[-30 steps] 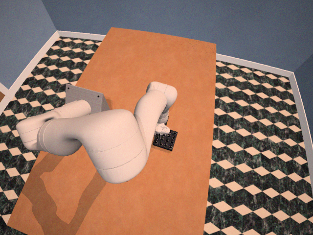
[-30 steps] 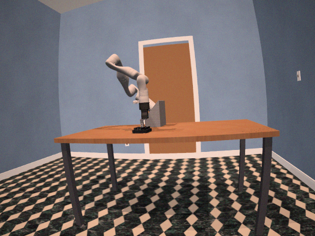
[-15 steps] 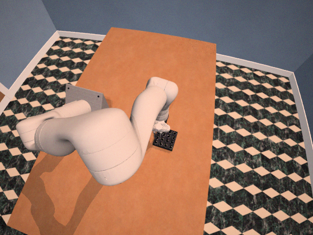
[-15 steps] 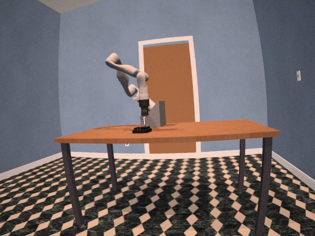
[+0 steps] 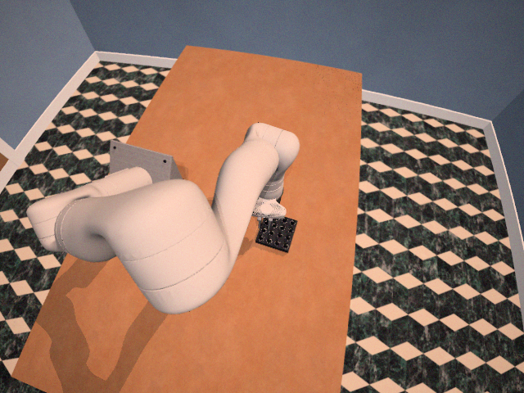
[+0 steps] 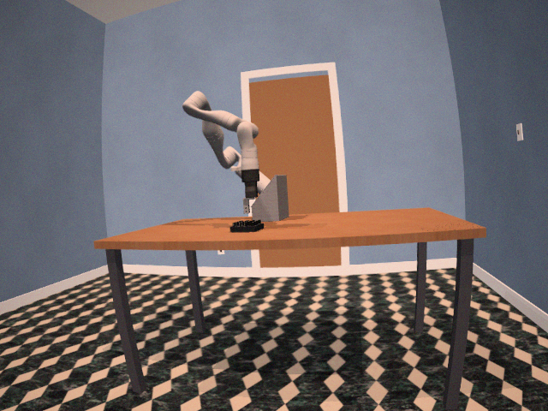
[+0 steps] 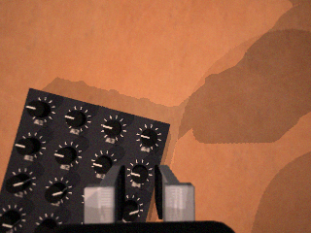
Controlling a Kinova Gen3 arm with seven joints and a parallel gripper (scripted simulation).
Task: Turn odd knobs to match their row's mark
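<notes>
From above you see the pale arm folded across the orange table, its wrist pointing down over the rear-left corner of the black knob box. Grey mount block sits at the table's left edge. Gripper fingers are visible under the wrist.
</notes>
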